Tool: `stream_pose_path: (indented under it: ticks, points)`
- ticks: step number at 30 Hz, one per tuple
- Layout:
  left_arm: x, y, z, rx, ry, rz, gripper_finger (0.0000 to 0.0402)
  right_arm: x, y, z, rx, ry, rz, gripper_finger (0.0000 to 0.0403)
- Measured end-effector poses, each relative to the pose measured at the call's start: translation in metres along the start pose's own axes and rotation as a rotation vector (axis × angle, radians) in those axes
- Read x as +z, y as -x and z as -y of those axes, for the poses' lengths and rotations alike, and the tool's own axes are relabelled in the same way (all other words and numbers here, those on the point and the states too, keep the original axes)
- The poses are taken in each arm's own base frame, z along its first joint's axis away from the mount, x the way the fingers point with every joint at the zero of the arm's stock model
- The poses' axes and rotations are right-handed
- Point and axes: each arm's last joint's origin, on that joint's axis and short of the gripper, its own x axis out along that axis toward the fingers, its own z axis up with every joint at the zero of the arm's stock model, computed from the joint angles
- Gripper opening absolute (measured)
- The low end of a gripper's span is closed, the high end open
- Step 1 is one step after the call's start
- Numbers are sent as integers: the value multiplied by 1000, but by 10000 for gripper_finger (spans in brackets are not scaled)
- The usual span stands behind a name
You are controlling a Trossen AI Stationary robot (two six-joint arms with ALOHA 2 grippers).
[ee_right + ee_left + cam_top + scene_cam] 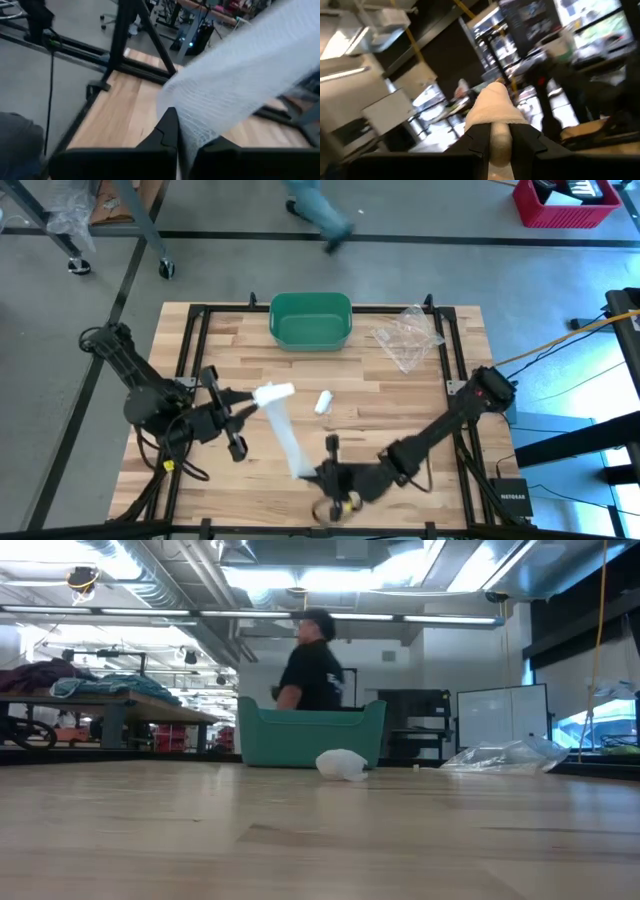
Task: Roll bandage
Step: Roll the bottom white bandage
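Bandage (282, 425) strip taut between left gripper (246, 408) and right gripper (318, 474)

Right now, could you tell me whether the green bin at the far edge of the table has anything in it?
No; in the high view the green bin shows only its bare green floor.

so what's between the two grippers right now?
High view: the unrolled bandage strip spans from left gripper holding the roll to right gripper, shut on its end.
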Motion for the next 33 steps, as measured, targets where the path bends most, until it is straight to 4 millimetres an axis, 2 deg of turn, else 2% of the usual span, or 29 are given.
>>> stream_pose_path:
  ticks: [4, 8, 12, 16, 21, 25, 29, 33]
  points:
    - [-1, 2, -10, 72, -43, -80, 40, 33, 20, -17, -12, 52, 10, 8]
    - [-5, 4, -11, 86, -158, -150, 40, 65, 41, -29, 5, 114, 41, 3]
    - [-19, 5, 2, 27, -251, -186, 40, 95, 57, -29, 19, 111, 86, 5]
    - [-41, 3, 21, -41, -288, -244, 40, 121, 64, -17, 13, 83, 113, 6]
    - [-67, 1, 49, -100, -268, -326, 40, 156, 70, 16, -39, 42, 139, 6]
    - [-80, -4, 79, -170, -238, -351, 40, 170, 65, 56, -99, 11, 99, 6]
    - [-93, -6, 108, -250, -199, -374, 40, 167, 53, 104, -152, -63, -18, 7]
    - [-104, -1, 129, -276, -143, -402, 40, 147, 34, 150, -133, -146, -168, 7]
